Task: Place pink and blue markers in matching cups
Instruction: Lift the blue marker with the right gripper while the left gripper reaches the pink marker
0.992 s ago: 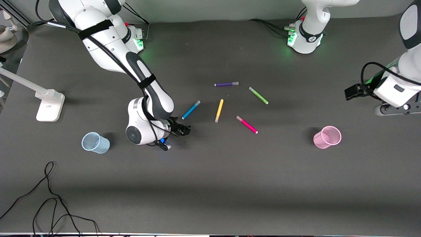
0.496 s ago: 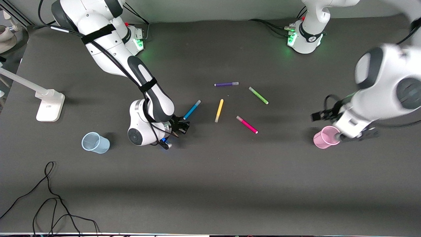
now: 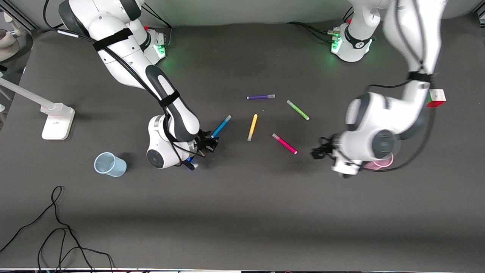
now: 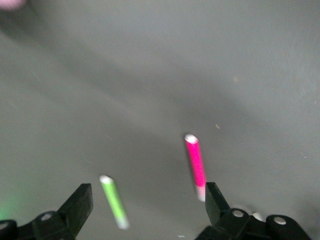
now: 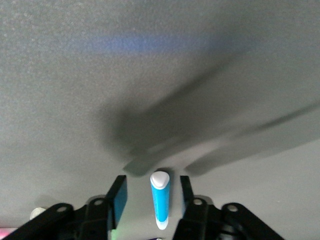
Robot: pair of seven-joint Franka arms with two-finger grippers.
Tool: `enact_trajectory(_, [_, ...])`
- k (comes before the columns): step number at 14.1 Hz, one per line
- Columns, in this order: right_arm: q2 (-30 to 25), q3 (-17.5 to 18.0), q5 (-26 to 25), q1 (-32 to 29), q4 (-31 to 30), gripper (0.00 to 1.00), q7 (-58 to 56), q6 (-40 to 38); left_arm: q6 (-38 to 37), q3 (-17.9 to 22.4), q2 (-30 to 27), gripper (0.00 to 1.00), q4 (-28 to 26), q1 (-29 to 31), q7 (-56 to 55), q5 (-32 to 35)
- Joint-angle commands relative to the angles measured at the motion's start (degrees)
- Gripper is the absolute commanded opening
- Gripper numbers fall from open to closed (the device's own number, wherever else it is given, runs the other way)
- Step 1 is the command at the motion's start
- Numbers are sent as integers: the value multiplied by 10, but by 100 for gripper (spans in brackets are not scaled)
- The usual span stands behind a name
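Our right gripper point(image 3: 211, 143) is low at the blue marker point(image 3: 221, 126) with its fingers apart on both sides of the barrel, so we judge it is set to close and lift it toward the blue cup point(image 3: 110, 164) at the right arm's end. Our left gripper point(image 3: 318, 152), also spread open, hangs near the pink marker point(image 3: 284, 143). The pink cup point(image 3: 380, 163) is mostly hidden under that arm.

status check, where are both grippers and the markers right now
Right gripper open, straddling blue marker. Left gripper open, beside pink marker. Both markers on table, nothing blocking.
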Motion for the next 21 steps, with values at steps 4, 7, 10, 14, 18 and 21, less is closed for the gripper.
enact_trajectory(4, [1, -3, 24, 2, 4, 10, 7, -7, 85, 6, 58, 98, -2, -75, -157, -3])
enact_trajectory(7, [2, -7, 23, -2, 4, 0, 0, -8, 129, 6, 64, 90, -24, -81, -165, -6])
enact_trajectory(10, [-35, -13, 5, -20, 8, 0, 0, -46, 180, 6, 79, 88, -54, -87, -183, -6])
enact_trajectory(14, [-80, -30, -36, -15, 4, 68, 10, -43, 201, 6, 97, 69, -57, -111, -190, -7])
enact_trajectory(18, [-42, -29, 53, 44, -33, 100, 6, 38, 201, 4, 101, 39, -57, -113, -198, -7])
enact_trajectory(21, [-27, -29, 84, 73, -46, 100, 9, 59, 201, 2, 101, 4, -57, -113, -200, -7])
